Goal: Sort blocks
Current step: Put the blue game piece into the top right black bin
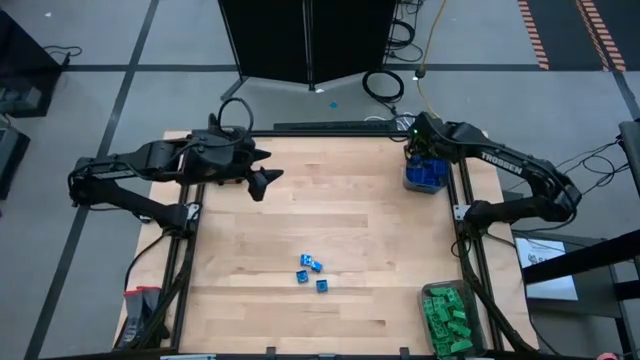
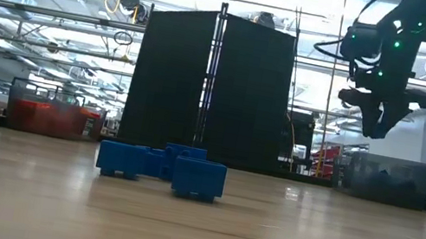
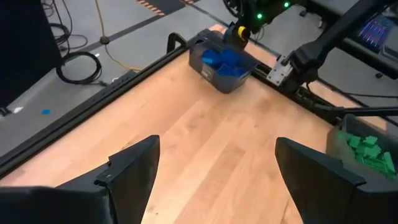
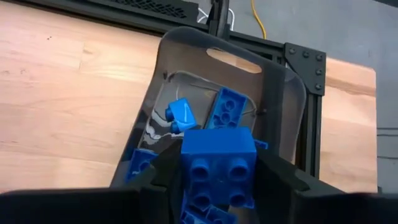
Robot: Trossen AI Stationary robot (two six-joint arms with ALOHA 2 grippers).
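The small blue studded plastic blocks left loose on the pale wooden bench [image 1: 350, 200] number four [image 1: 310, 271], a tight cluster a little toward 6 o'clock from the bench's centre. A fifth blue studded block [image 4: 217, 163] sits pinched between the fingers of the right gripper [image 1: 418, 143], which hangs directly over the translucent grey rectangular bin of blue blocks [image 1: 424, 175] at about 1 o'clock on the bench; the wrist view shows several blue pieces already lying in that bin below it. A second translucent grey bin packed with green blocks [image 1: 447, 318] stands at about 5 o'clock. At the 7 o'clock edge something orange-red [image 1: 141, 298] shows, too small to say whether it is a bin of orange blocks. No green or orange block lies loose on the bench.

The left gripper [image 1: 262, 180] waits at about 11 o'clock, raised, fingers spread wide and empty.

Judging by this, the sorting looks nearly finished: the held block needs dropping, then the four loose ones remain.
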